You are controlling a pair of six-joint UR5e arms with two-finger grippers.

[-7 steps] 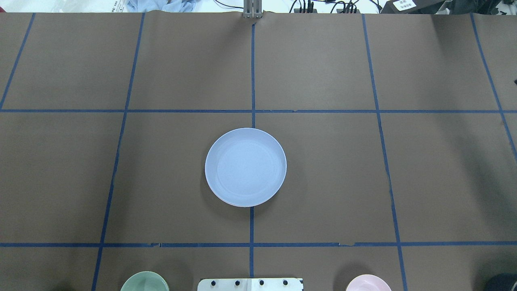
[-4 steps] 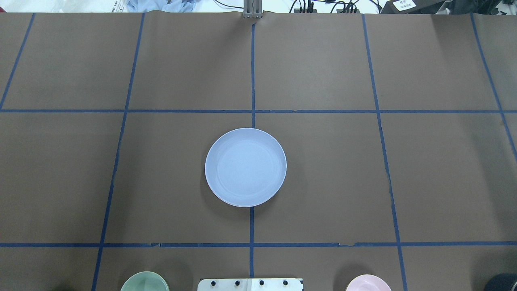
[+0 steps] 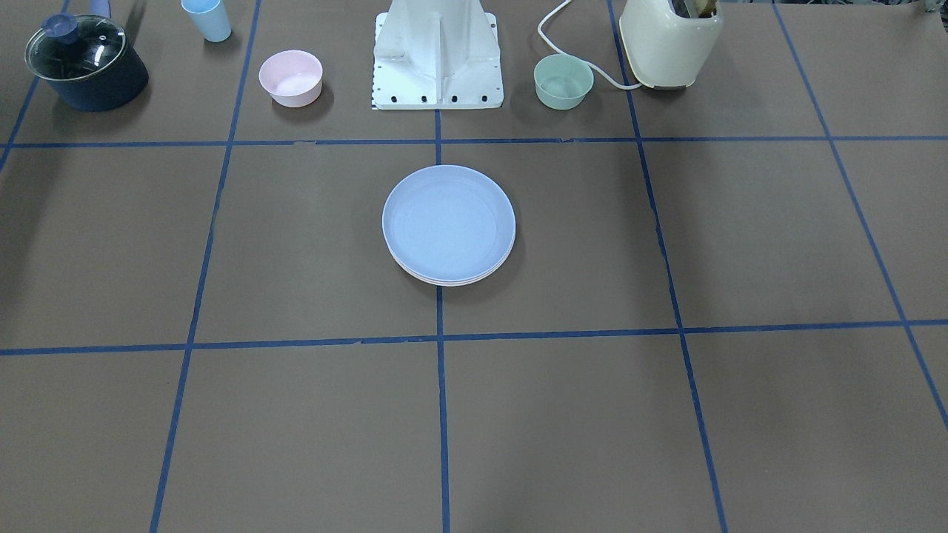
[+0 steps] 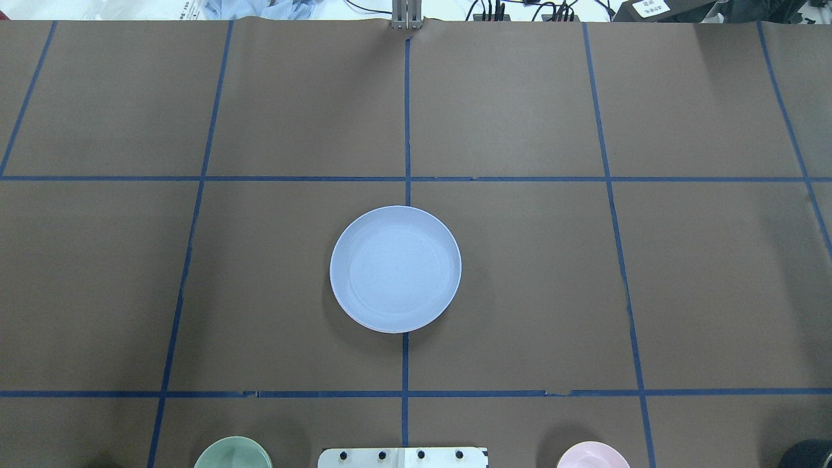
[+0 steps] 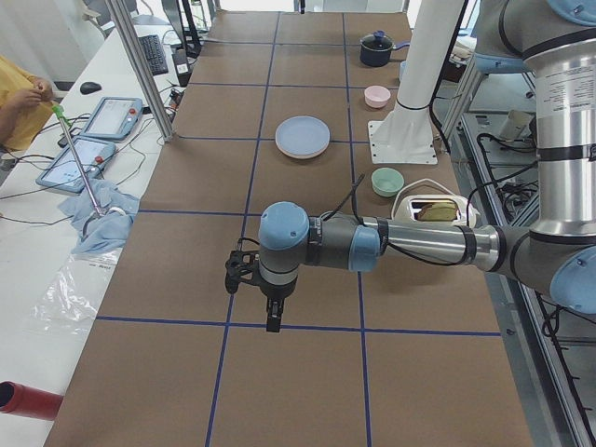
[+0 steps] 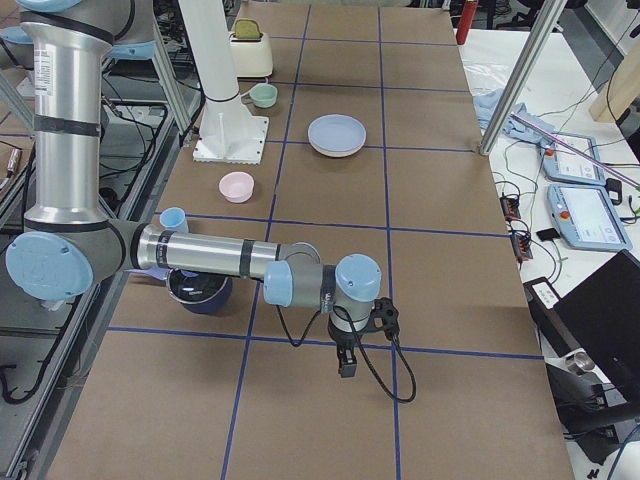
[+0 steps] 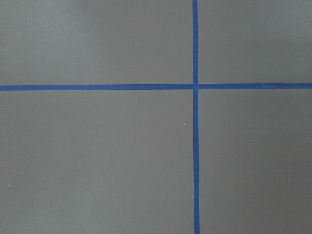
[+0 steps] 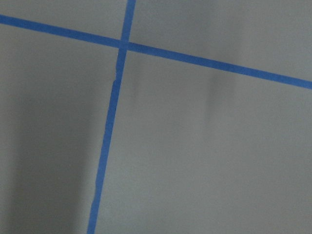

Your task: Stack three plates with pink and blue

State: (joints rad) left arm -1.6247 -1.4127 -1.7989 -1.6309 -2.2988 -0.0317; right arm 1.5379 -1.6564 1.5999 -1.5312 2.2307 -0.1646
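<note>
Stack [image 3: 448, 222]: centre of counter [image 4: 585, 292], on the middle tape line [image 4: 406, 117], just in front of the base [image 3: 437, 52]. Blue plate [image 4: 395, 268] on top, level, nothing in it. Two paler rims [image 3: 449, 282] show under its edge in the front view, nested and close to concentric. Too fine to say which is pink and which cream.

Left hand [image 5: 271, 317]: far out toward the counter's left end, pointing straight down above a tape crossing, well apart from the stack. Shows only in the side view, so how far open it is cannot be told. Nothing is seen hanging from it.

Right hand [image 6: 346, 362]: mirrored at the right end, also pointing down, well apart from the stack. Opening cannot be told either, and nothing is seen in it.

Both wrist cameras show bare counter and tape only.

Key relation: the stack lies inboard of both hands, toward the centre. Neither arm is clearly nearer. Plates are round, so no axis to line up with.

Containers, back row: pink bowl [image 3: 291, 77] and green bowl [image 3: 563, 81] both look empty. Cup [image 3: 207, 18] inside not visible. Pot [image 3: 85, 63] has its glass lid on, contents unclear. Toaster [image 3: 670, 41] has something in its slot.

Judgement: stacking looks complete and no further grasp seems needed.
</note>
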